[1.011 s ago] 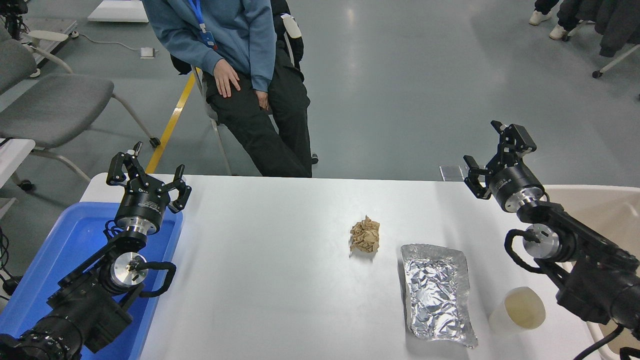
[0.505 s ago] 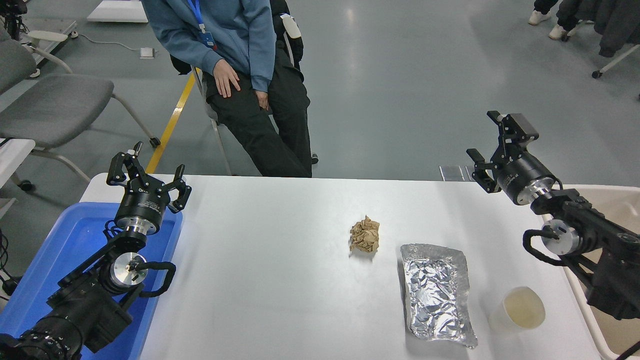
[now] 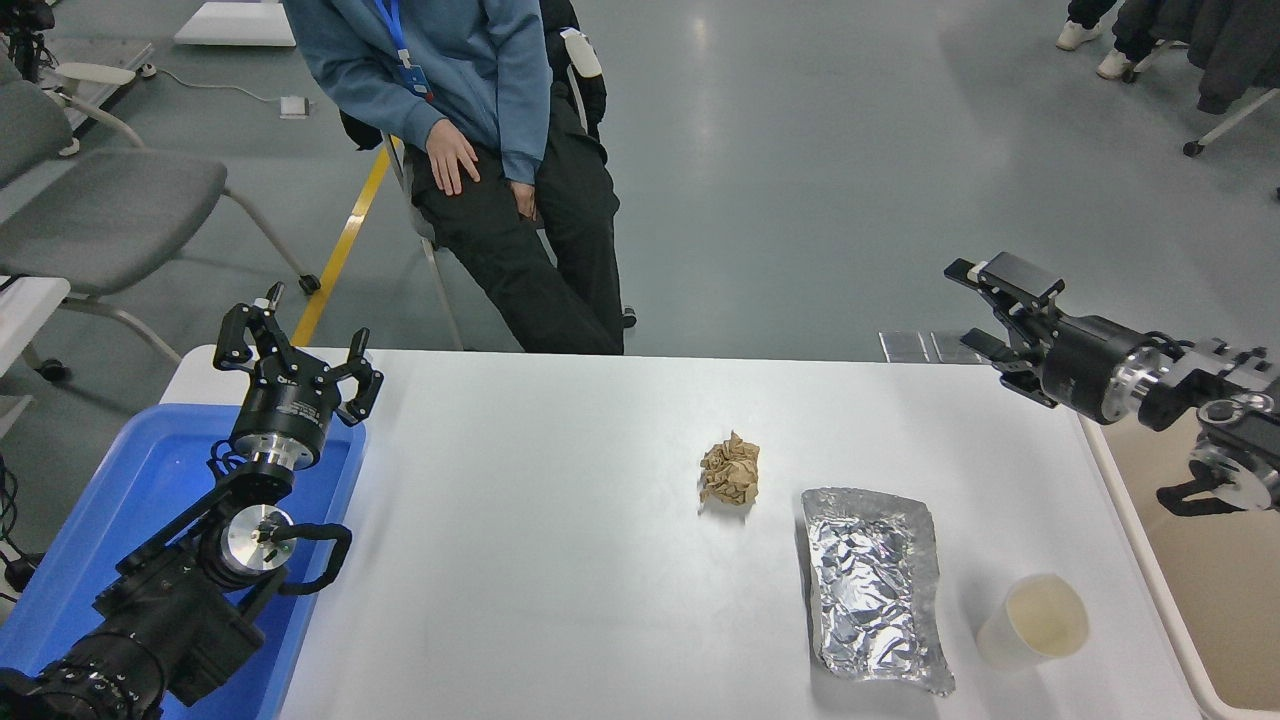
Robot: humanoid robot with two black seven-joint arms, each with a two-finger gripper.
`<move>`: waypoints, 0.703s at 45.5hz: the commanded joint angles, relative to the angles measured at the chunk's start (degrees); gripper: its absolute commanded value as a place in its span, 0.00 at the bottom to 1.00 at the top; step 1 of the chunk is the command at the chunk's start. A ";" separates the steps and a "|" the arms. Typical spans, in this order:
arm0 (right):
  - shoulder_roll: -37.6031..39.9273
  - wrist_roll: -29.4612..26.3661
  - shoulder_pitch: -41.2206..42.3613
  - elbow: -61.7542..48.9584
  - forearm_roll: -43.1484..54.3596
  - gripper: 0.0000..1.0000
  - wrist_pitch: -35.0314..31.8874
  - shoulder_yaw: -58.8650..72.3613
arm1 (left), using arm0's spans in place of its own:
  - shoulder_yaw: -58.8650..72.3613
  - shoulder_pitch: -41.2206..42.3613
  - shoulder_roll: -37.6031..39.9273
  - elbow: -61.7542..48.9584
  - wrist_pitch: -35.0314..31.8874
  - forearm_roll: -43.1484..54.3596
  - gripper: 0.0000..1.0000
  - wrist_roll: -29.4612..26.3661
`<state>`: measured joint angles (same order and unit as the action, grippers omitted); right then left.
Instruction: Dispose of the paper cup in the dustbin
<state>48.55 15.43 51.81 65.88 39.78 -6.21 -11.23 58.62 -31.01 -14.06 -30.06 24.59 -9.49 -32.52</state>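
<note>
right gripper [image 3: 985, 315] empty, jaws apart, has swung out right over far table edge | paper cup [image 3: 1034, 620] upright near foil tray [image 3: 875, 588], untouched | I must come back down before dustbin [image 3: 1150, 560] | left gripper [image 3: 290, 350] parked

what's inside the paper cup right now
The paper cup stands upright near the foil tray. Its yellowish inside looks empty; the near inner wall is hidden by the rim.
</note>
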 commanded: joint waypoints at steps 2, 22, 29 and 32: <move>5.95 -5.85 1.45 6.89 12.07 0.99 -2.93 4.20 | 0.00 -0.01 0.00 0.00 0.02 -0.01 1.00 0.00; 11.22 -5.68 1.80 10.05 32.81 0.99 -6.10 11.40 | 0.00 -0.01 0.00 0.00 -0.06 -0.01 1.00 0.00; 13.06 -5.33 1.36 12.25 36.68 0.99 -6.01 13.25 | 0.00 -0.01 0.00 0.00 0.02 -0.01 1.00 0.00; 14.47 -5.15 1.19 13.92 37.83 0.99 -5.92 14.13 | 0.00 -0.01 0.00 0.00 -0.06 -0.01 1.00 0.00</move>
<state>59.36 9.97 53.42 75.95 70.66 -11.94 -0.70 58.61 -31.03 -14.06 -30.06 24.59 -9.49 -32.52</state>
